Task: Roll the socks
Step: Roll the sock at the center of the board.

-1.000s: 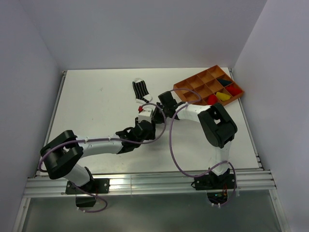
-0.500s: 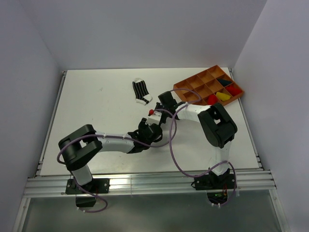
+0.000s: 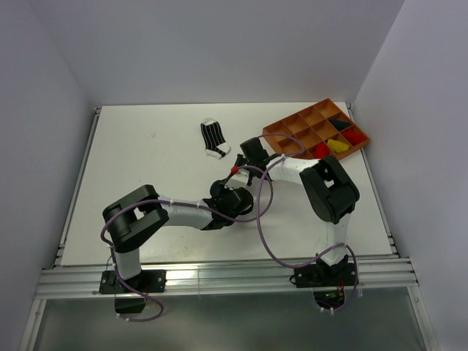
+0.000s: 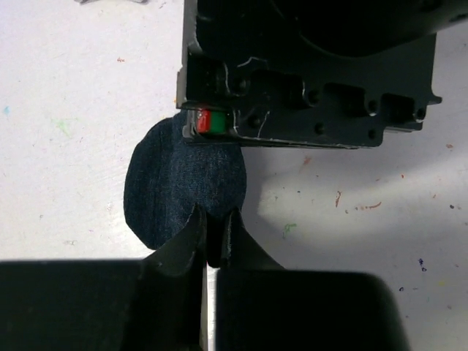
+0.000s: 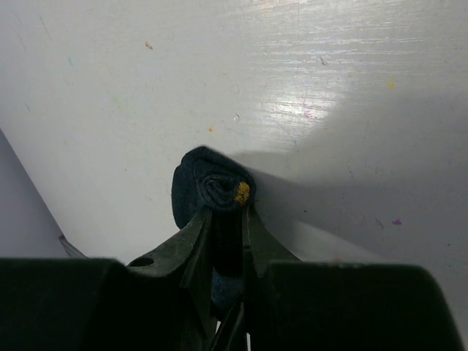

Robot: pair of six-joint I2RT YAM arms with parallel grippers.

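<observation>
Left arm's elbow has swung in from the table's (image 3: 146, 168) left side toward centre, and the left gripper (image 4: 212, 245) has closed down to a narrow pinch on the near edge of the navy sock (image 4: 179, 183). Right gripper (image 5: 227, 219) clamps the same sock from the opposite side, mid-table, where it is a tight roll with its spiral end, and so its axis, facing that wrist camera. Striped sock (image 3: 213, 137) lies flat farther back, long axis front-to-back, white toe away from the arms, near the tray (image 3: 272, 131).
</observation>
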